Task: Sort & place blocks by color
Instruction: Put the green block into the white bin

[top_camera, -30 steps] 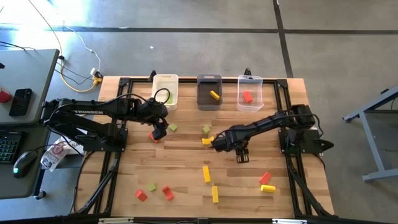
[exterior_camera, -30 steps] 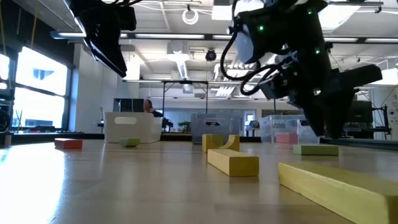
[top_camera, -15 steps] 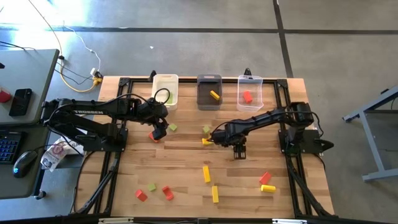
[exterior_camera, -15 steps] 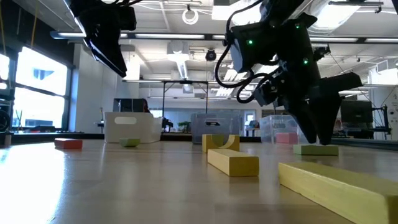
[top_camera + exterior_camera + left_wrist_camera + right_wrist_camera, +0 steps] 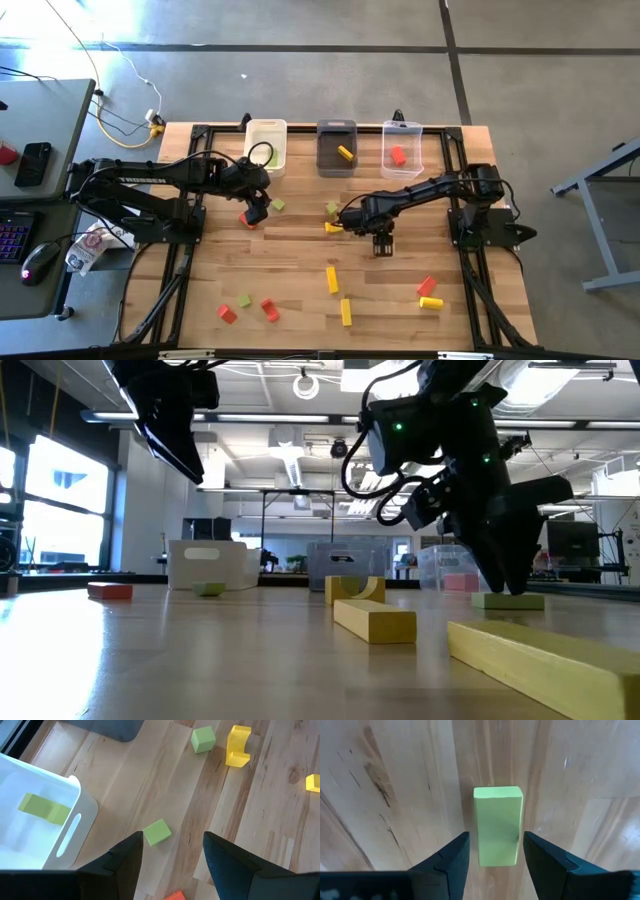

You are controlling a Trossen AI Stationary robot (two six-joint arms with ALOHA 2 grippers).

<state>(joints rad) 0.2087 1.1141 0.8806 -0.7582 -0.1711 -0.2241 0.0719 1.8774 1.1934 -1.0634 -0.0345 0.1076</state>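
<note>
A pick-up is judged to be in hand; the right tool (image 5: 492, 857) is held open astride a green block (image 5: 497, 826) on the tabletop (image 5: 300, 250); closing is called for next; the left tool (image 5: 172, 857), open, hangs near the white bin (image 5: 267, 145).

Three bins stand in a row along the table's (image 5: 300, 250) far edge: one (image 5: 266, 143) toward the left, one (image 5: 336, 146) in the middle, one (image 5: 401, 148) toward the right, each with a block inside. Loose blocks lie mid-table below the middle bin (image 5: 331, 208). More lie near the front edge, some (image 5: 245, 305) left, some (image 5: 430, 293) right, two bars (image 5: 332, 279) between.
</note>
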